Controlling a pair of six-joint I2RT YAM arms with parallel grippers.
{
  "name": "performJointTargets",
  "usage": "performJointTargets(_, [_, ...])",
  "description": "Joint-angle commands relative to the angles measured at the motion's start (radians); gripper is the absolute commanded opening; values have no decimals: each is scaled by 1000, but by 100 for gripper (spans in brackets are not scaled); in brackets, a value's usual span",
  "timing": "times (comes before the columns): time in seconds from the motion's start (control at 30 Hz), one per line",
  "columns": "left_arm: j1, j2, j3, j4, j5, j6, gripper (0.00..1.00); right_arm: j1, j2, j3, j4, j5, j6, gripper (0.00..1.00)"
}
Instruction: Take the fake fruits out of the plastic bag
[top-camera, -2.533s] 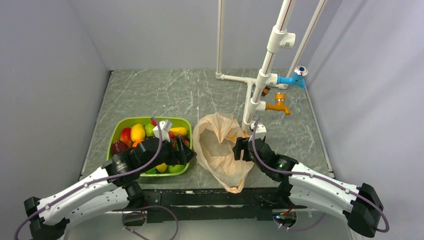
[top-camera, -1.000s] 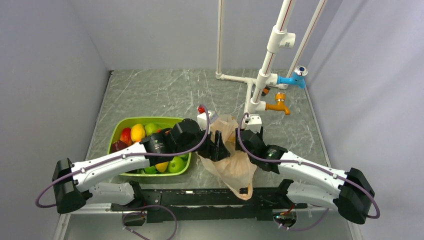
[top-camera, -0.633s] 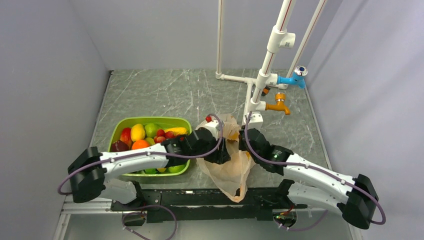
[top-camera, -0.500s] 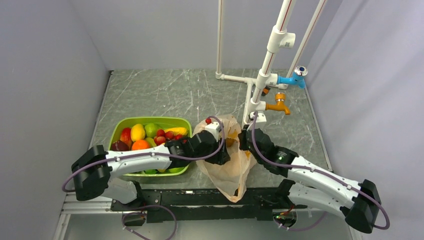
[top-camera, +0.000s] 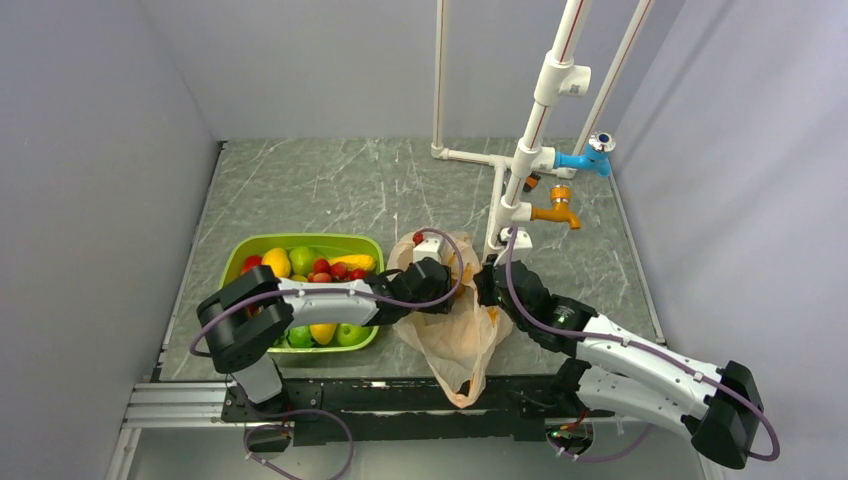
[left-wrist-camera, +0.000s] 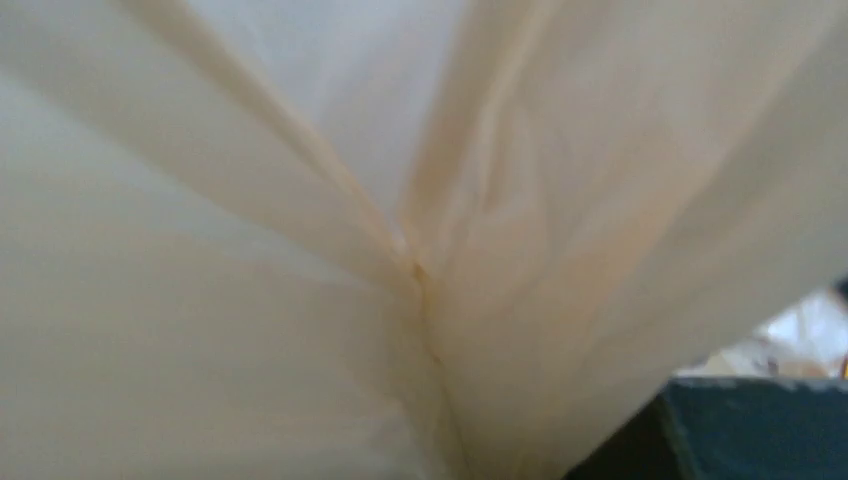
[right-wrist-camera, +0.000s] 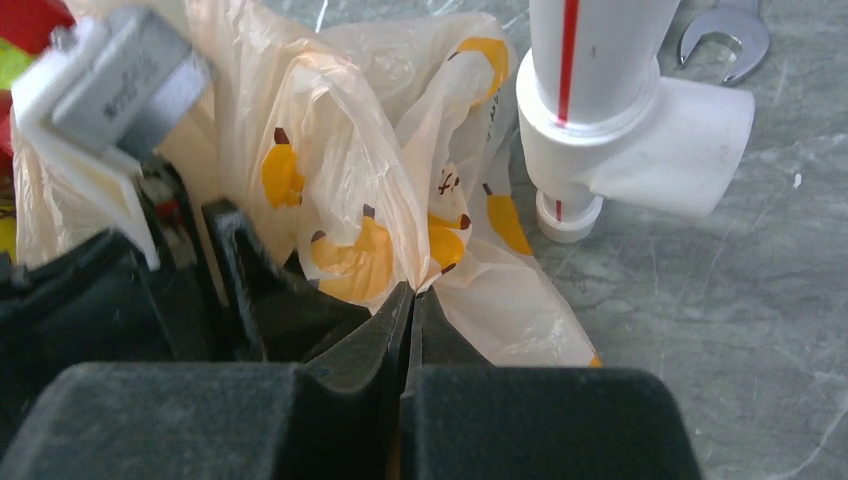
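Note:
The peach-orange plastic bag lies between my arms, its mouth open upwards and a handle loop at the table's near edge. My right gripper is shut on the bag's right rim; in the right wrist view its jaws pinch a fold of printed film. My left gripper is pushed into the bag's mouth. The left wrist view shows mostly pale film and part of one dark finger, so anything between its fingers is hidden. Several fake fruits lie in the green tub. Any fruit inside the bag is hidden.
A white pipe frame with a blue tap and an orange tap stands just behind the bag. Its foot fitting is close to my right gripper. A wrench lies beyond it.
My left arm swung from over the green tub across to the bag and went into its mouth. My right gripper closed on the bag's rim, and the bag has bunched up narrower.

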Motion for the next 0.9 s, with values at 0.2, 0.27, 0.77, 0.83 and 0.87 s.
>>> performJointTargets(0.2, [35,111,141,92,-61,53,70,-2,-31,-38,16,-24,26,0])
performJointTargets(0.27, [41,133,157,96,-65,52,75,-3,-30,-38,16,-24,25,0])
performJointTargets(0.77, [53,332,316,12,-151,108,72,-4,-29,-67,28,-20,17,0])
performJointTargets(0.83, [53,325,315,13,-146,110,67,-3,-32,-66,17,-17,21,0])
performJointTargets(0.87, [52,316,310,11,-145,113,62,-3,-36,-67,15,-14,22,0])
